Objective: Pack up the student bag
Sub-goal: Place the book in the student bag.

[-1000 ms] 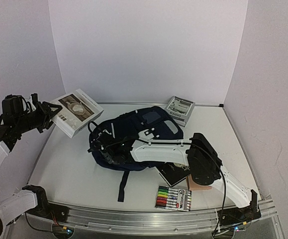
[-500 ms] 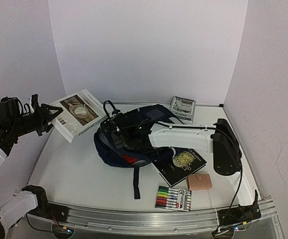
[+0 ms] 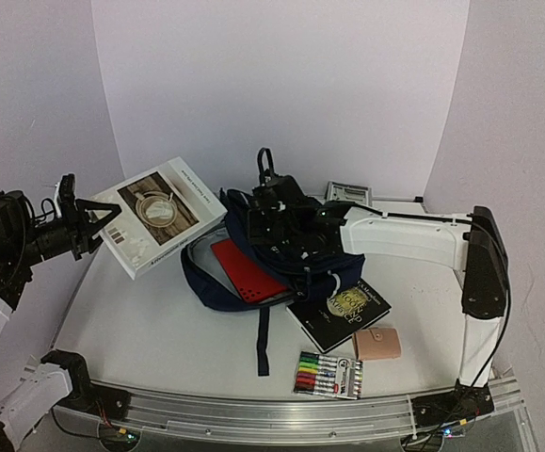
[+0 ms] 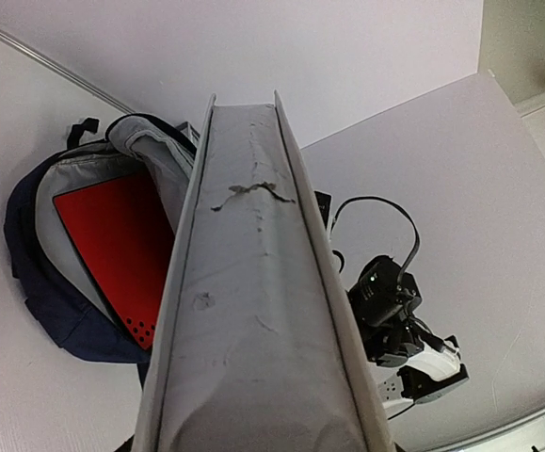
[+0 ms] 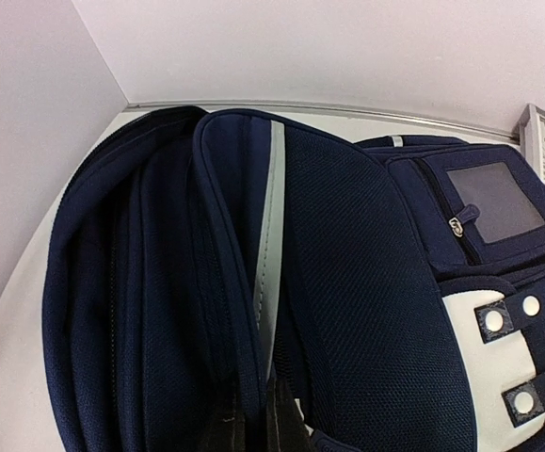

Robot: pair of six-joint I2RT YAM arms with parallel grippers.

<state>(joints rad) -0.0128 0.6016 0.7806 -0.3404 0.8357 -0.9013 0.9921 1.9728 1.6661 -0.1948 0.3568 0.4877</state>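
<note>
The student bag (image 3: 217, 282), navy with grey lining, lies open in the middle of the table, and a red flat folder (image 3: 244, 271) shows inside it. My right gripper (image 3: 272, 209) is shut on the bag's upper rim and holds that flap raised. In the right wrist view, dark fingertips (image 5: 286, 424) pinch the navy fabric (image 5: 366, 282) beside a grey stripe. My left gripper (image 3: 103, 218) is shut on a white book (image 3: 164, 215) with a picture cover, held in the air left of the bag. The book's page edge (image 4: 253, 282) fills the left wrist view, and the bag (image 4: 37, 245) lies behind it.
A black book (image 3: 344, 311) lies against the bag's right front. A pink wallet (image 3: 378, 344) and a pack of coloured markers (image 3: 328, 375) sit near the front edge. A grey book stands at the back by the wall. A dark strap (image 3: 263, 341) trails forward.
My right gripper shut on the bag's rim and drew it up and toward the back right, which opened the bag and bared the red folder. My left arm kept holding the book left of the bag.
</note>
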